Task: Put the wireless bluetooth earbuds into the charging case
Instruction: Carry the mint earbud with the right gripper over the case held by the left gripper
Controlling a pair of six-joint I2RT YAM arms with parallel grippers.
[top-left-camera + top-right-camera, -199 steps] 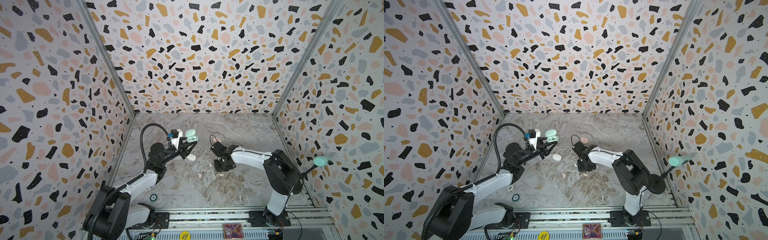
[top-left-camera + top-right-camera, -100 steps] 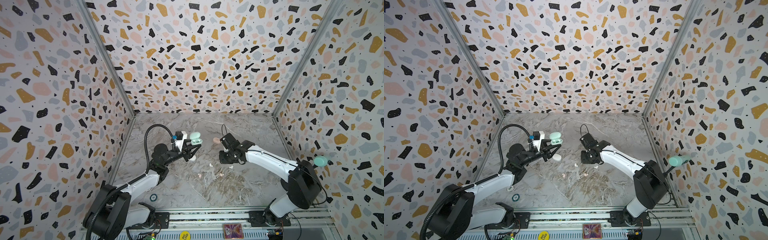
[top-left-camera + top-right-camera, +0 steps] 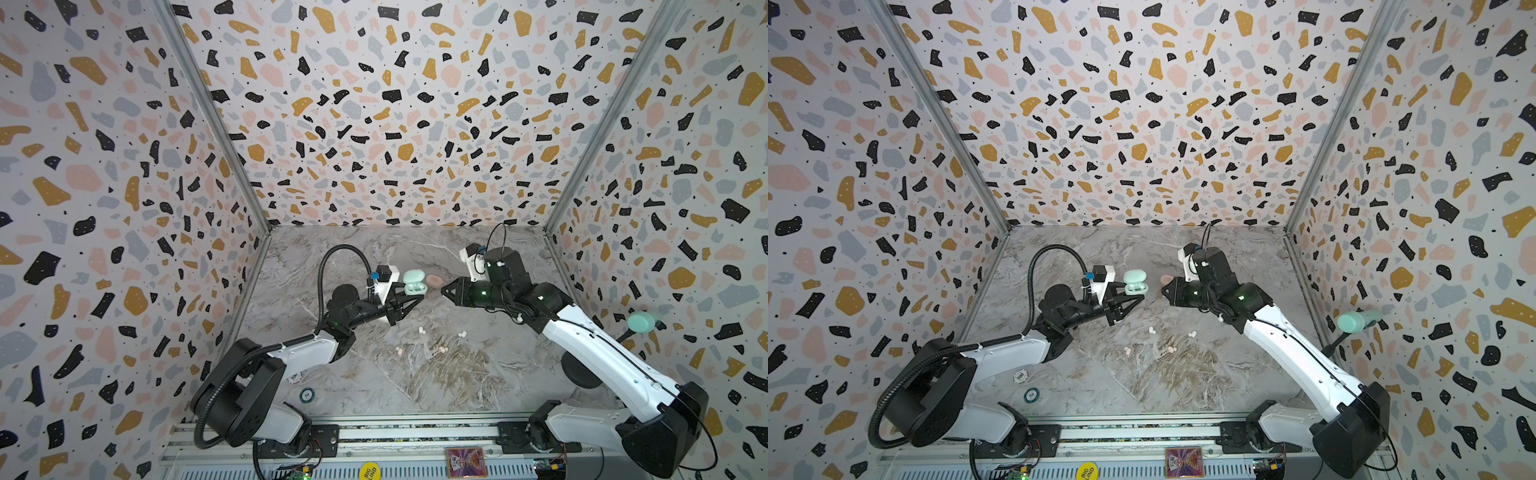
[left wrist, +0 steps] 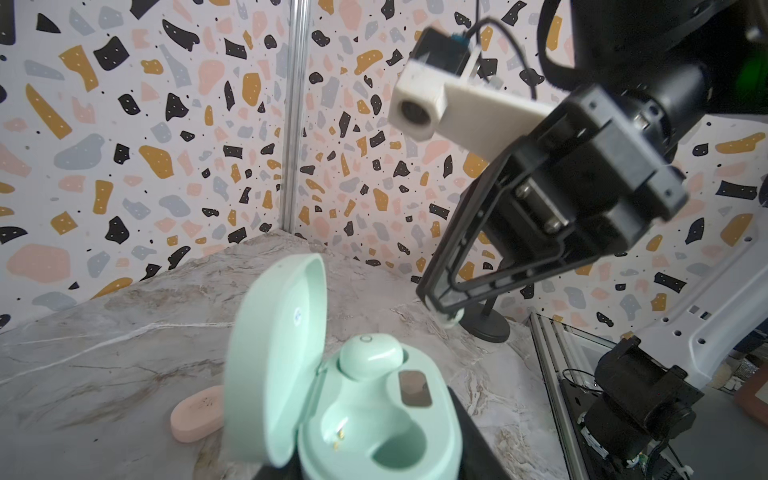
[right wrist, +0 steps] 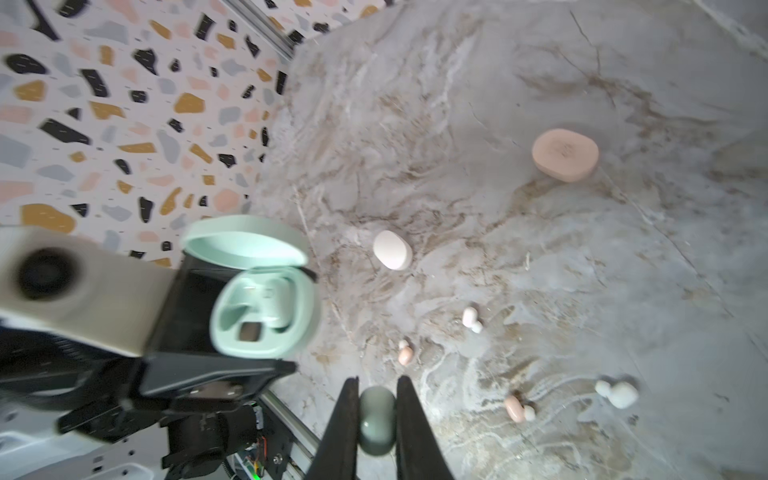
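The open case (image 3: pixel 414 282) is clamped by the left gripper (image 3: pixel 413 297), mid-frame in both top views, a seated bud (image 4: pixel 370 356) inside. A second bud (image 5: pixel 376 417) is pinched by the right gripper (image 5: pixel 376 384) beside it.

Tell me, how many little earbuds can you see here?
6. One mint earbud sits in the open mint charging case. A second mint earbud is pinched in the right gripper. Two white earbuds and two pink earbuds lie loose on the marble table. None seems hidden.
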